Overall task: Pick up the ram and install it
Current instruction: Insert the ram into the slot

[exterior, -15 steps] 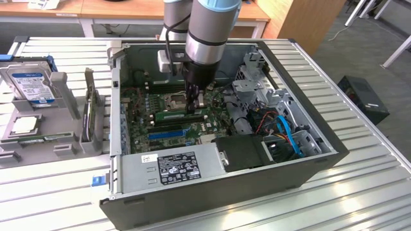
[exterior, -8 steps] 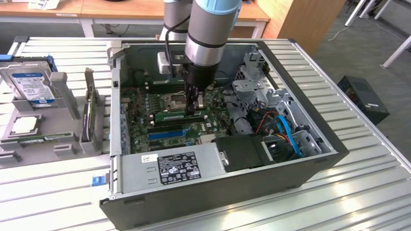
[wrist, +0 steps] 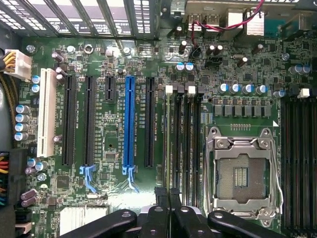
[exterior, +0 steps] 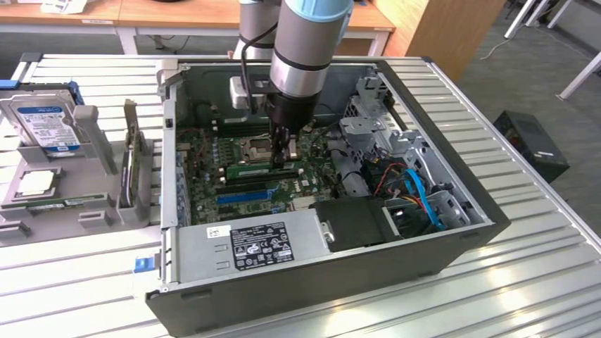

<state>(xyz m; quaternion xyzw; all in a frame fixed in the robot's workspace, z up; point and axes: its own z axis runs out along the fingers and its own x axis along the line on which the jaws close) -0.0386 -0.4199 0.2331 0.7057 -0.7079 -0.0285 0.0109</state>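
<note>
One power supply sits nearest in the open case; beyond it, mid-motherboard, the ram stands on edge at a memory slot, the gripper clamped on its top edge. It looks light, stiff and brittle, best pinched mid-length, clear of chips

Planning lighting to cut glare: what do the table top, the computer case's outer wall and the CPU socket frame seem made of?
Table top: ribbed bare metal, probably aluminium; pale silver slats with bright shine streaks.
Computer case outer wall: dark grey, matte, likely painted sheet metal, though plastic cannot be ruled out.
CPU socket frame: bare polished metal, probably steel; silver with sharp highlights.
</note>
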